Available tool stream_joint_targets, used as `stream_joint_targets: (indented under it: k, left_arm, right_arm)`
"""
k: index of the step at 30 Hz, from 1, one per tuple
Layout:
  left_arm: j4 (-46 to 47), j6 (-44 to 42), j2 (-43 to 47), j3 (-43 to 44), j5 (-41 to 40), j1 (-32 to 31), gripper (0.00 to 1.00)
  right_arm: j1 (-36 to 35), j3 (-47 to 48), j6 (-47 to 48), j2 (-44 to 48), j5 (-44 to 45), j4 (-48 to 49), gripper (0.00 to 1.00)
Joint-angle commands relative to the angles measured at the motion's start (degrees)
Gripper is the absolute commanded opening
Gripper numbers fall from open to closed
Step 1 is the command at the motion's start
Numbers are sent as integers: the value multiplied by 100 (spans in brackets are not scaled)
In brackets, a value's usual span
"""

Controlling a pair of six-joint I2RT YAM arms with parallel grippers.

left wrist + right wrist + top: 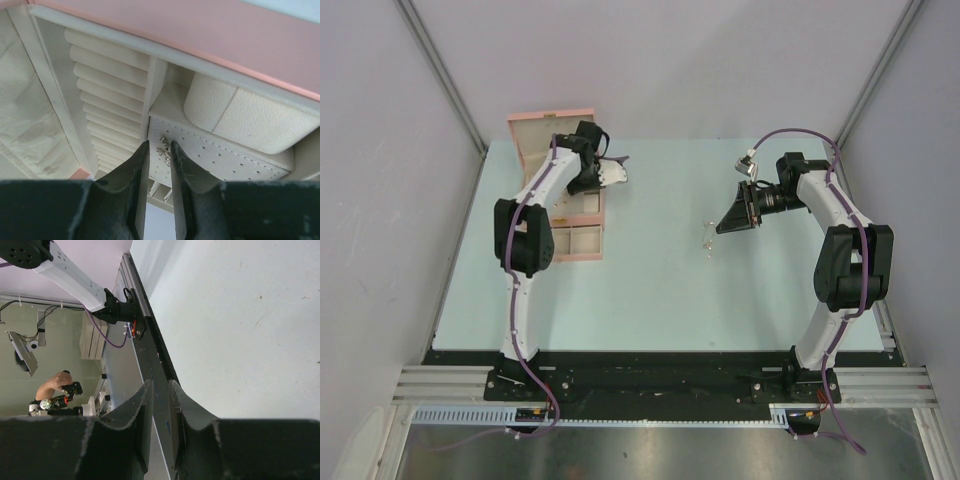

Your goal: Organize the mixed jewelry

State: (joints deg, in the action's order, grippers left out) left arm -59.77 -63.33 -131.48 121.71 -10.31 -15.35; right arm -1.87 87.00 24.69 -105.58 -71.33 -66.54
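Note:
The pink jewelry box point(582, 243) lies open at the table's back left. My left gripper point(611, 173) hangs over it. In the left wrist view my left gripper point(160, 146) has its jaws a narrow gap apart. A tiny silvery earring point(164, 150) lies on the perforated cream pad point(225, 157) between the fingertips, close to the right finger and apart from the left one. More mixed jewelry point(707, 238), a few thin silvery bits, lies on the table mid-right. My right gripper point(734, 219) hovers just right of them, slightly open and empty point(159, 387).
The box's lid point(545, 135) stands up at the back. Cream ring rolls point(107, 95) and a cushion point(240, 115) fill the box beside the pad. The right wrist view shows the table's front rail point(150, 350) and bare table point(240, 315).

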Motion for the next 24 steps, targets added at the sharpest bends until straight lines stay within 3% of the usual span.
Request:
stream_joint_targets:
  k: [1,16,24]
  left_arm:
    - [-228,66,483,195,222,6,28]
    - [35,75,598,301,178,15,29]
    - [456,602,904,55,599,50,29]
  right_arm:
    - [2,1,89,20,-39,27,23]
    - [11,1,71,29,-21,19,24]
    - [20,1,107,29,84,19,24]
